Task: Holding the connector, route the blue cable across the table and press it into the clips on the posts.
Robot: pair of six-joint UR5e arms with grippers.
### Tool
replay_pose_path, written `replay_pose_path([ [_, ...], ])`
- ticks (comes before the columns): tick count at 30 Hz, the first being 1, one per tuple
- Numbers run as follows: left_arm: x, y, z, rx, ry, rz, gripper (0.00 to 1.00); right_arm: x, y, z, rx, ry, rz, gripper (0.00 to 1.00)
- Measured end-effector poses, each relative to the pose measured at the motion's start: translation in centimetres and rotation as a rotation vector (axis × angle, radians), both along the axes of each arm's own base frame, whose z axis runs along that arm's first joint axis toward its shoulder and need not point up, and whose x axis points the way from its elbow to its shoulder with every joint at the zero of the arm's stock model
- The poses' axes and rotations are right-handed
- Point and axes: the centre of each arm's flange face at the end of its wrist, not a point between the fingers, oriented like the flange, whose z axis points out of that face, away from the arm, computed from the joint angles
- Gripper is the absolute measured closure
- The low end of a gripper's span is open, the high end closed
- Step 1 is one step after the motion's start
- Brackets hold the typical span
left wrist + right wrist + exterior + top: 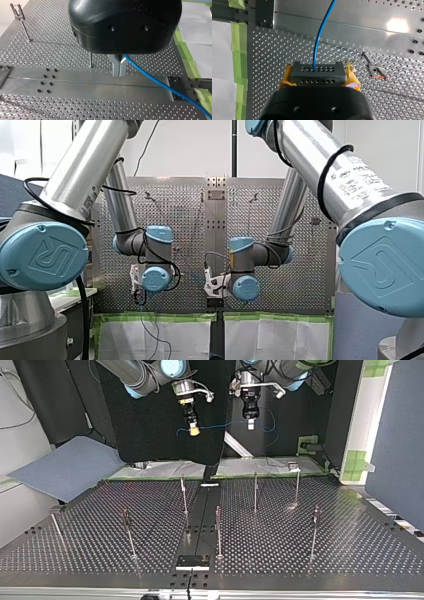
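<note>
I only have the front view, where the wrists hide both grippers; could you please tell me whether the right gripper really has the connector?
Observer: Yes. In the right wrist view the right gripper is shut on the dark connector. Its yellow pads sit on either side, and the blue cable leaves the connector's face.
Operator: Thank you. And what is the left gripper doing, please?
Observer: In the left wrist view the left gripper has its metal fingers closed on the blue cable, which trails away to one side over the table.
</note>
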Motion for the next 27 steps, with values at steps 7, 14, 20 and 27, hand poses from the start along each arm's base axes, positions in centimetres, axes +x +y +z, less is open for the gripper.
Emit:
replay_pose_path([
  [7,0.0,0.0,0.0,0.000,0.000,0.000,1.00,0.0,0.0,0.0,0.000,0.000,0.000,1.00],
  [14,-0.2,0.2,-0.5,0.019,0.000,0.016,1.00,0.0,-0.3,-0.3,0.000,0.015,-0.011,1.00],
  [20,0.0,0.8,0.8,0.016,-0.018,0.080,1.00,1.4,-1.5,1.9,-0.010,-0.015,-0.047,1.00],
  [27,1.5,1.5,3.6,0.019,-0.050,0.172,1.00,4.1,-2.8,7.2,-0.045,-0.078,0.001,1.00],
])
